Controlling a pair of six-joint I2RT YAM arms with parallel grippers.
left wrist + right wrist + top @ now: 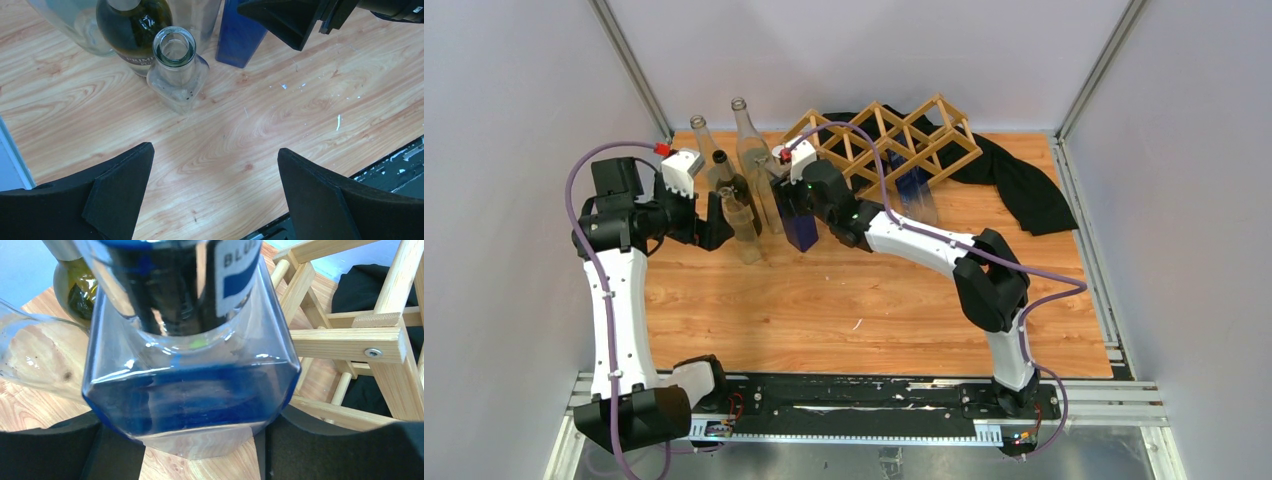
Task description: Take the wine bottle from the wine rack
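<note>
The blue wine bottle point(190, 365) is upright just off the left end of the wine rack point(894, 140), high between the opening right gripper point(195, 445) fingers. A tall clear bottle point(749, 150), a dark green bottle point(134, 25) and a small clear bottle point(176, 70) crowd its left side. A black cloth point(1024, 185) lies behind the rack. The left gripper point(215, 152) hangs spread wide near the small bottle.
</note>
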